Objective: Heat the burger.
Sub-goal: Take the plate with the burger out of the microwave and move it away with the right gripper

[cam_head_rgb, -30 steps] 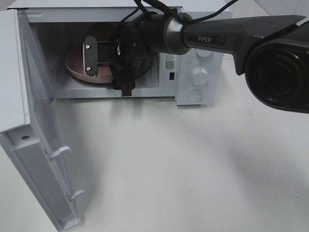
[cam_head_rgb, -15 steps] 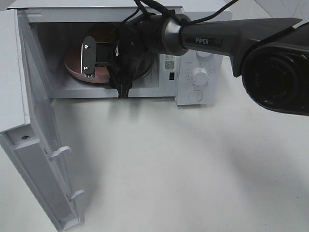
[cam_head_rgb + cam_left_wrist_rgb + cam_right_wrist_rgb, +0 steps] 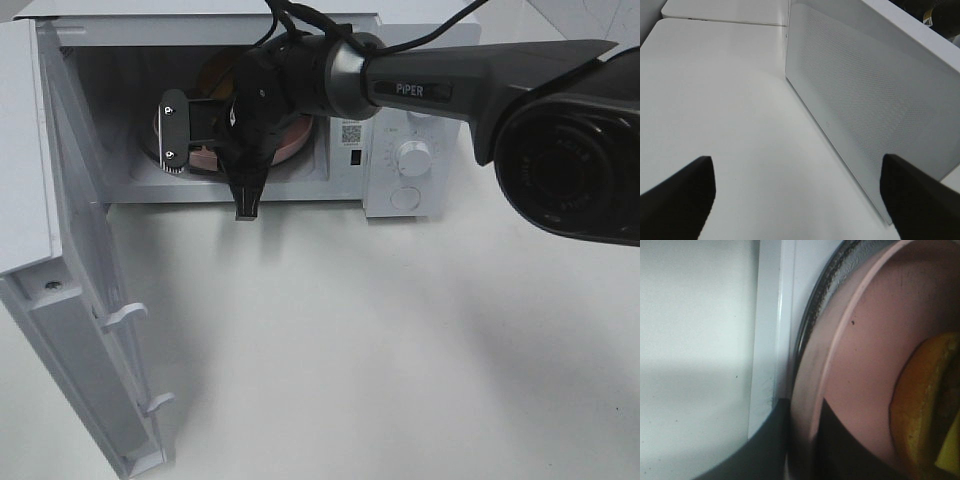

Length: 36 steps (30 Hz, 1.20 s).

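Note:
The burger [image 3: 920, 400] lies on a round pink plate [image 3: 865, 340] inside the open microwave [image 3: 230, 190]. In the exterior high view only a sliver of its brown bun [image 3: 215, 72] shows behind the arm. My right gripper [image 3: 802, 445] reaches into the cavity, its two dark fingers pinching the plate's rim from either side. The exterior high view shows that gripper [image 3: 175, 138] at the front rim of the plate [image 3: 292, 140]. In the left wrist view my left gripper [image 3: 800, 200] is open, its fingertips wide apart with nothing between them.
The microwave door [image 3: 80, 330] hangs wide open at the left of the exterior high view. The control panel with its knobs [image 3: 412, 155] is right of the cavity. In the left wrist view the grey perforated microwave door [image 3: 870, 100] rises close by. The plate rests on a glass turntable [image 3: 815, 315].
The right gripper's fingers have drawn together onto the plate's rim. The wrist has shifted slightly left and rolled. The left gripper's earlier state is not shown.

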Each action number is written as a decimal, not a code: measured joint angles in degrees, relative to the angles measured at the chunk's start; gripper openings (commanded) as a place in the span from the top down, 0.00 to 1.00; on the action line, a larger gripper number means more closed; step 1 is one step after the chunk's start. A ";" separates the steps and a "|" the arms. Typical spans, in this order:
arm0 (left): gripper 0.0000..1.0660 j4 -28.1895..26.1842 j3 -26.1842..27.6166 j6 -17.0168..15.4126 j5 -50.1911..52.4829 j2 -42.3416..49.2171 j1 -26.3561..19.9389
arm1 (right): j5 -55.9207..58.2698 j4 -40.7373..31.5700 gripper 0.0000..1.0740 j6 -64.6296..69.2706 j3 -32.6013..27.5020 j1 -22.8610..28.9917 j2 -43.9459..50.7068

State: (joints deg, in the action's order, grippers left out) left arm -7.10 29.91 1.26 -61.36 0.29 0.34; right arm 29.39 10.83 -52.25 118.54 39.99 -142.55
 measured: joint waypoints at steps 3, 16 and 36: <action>0.23 0.00 0.00 0.00 0.00 0.00 0.00 | 0.06 0.00 1.00 -0.06 0.00 0.11 0.00; 0.23 0.00 0.00 0.00 0.00 0.00 0.00 | 2.98 -2.18 1.00 -4.13 -0.17 0.80 1.49; 0.23 0.00 0.00 0.00 0.00 0.00 0.00 | -3.67 -2.64 1.00 -6.42 -15.41 1.15 9.97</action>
State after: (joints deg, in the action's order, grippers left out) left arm -7.10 29.91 1.26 -61.36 0.29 0.34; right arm 25.73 8.19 -58.67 103.13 41.14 -132.58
